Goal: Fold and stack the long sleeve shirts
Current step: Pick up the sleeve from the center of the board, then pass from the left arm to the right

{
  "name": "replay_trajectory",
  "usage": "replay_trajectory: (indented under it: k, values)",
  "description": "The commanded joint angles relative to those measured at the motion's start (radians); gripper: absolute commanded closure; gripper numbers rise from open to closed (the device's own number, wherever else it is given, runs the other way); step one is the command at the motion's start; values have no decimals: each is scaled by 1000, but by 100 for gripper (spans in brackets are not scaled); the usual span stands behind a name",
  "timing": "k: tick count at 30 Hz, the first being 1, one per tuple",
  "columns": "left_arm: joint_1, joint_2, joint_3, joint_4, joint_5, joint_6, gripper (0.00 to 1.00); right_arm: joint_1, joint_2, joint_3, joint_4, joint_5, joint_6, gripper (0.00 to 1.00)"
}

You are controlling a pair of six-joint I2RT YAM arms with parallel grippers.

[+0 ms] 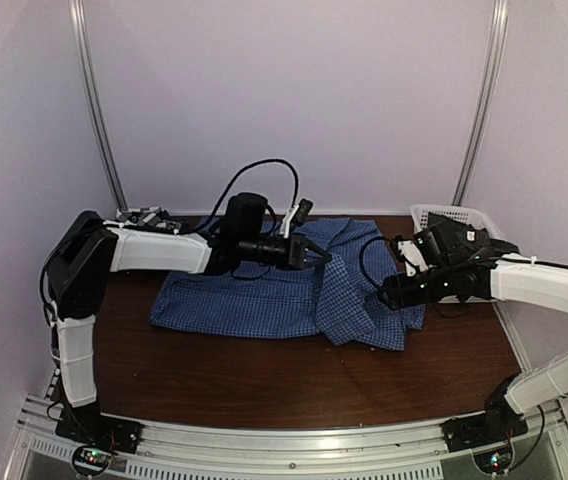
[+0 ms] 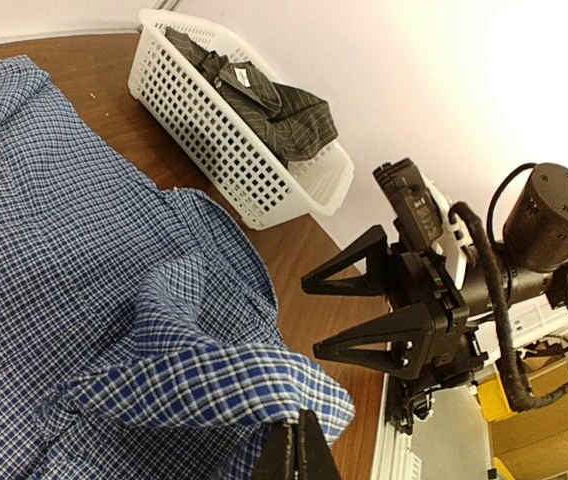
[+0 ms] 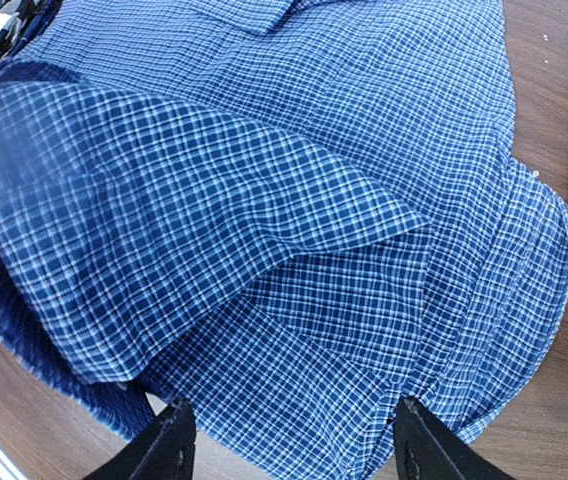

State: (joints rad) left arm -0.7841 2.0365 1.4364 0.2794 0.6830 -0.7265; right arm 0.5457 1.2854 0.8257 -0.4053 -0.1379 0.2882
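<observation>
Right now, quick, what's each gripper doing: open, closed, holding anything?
Left gripper: closed, pinching a fold of the blue checked shirt.
Right gripper: open, holding nothing, above that shirt.

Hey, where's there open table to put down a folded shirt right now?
Free: the bare strip of table between the blue check shirt and the arm bases. Crowded: back right, where the white basket and right arm sit by the shirt.

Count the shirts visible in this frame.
3. A blue check shirt lying on the table, a dark shirt in the white basket at back right, a black-and-white plaid one at back left. Others may be hidden.
</observation>
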Motion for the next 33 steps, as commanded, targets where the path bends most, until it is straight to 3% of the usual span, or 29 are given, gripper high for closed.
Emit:
replay_trajectory:
  k: [1, 6, 11, 23, 29, 33]
  values:
    - [26, 1, -17, 126, 77, -84, 100, 5, -42, -27, 48, -107, 3, 30]
    - [28, 16, -5, 121, 80, -89, 100, 12, -113, -85, 127, -269, 11, 23]
    - [27, 21, 2, 125, 85, -97, 100, 40, -130, -123, 203, -320, 33, 21]
    - [26, 22, 1, 130, 93, -104, 100, 121, 64, -154, 353, -324, 44, 28]
    - [28, 19, -3, 129, 91, -99, 100, 133, 96, -141, 347, -318, 24, 50]
    - [32, 19, -7, 129, 86, -96, 100, 133, 75, -123, 311, -316, 14, 86]
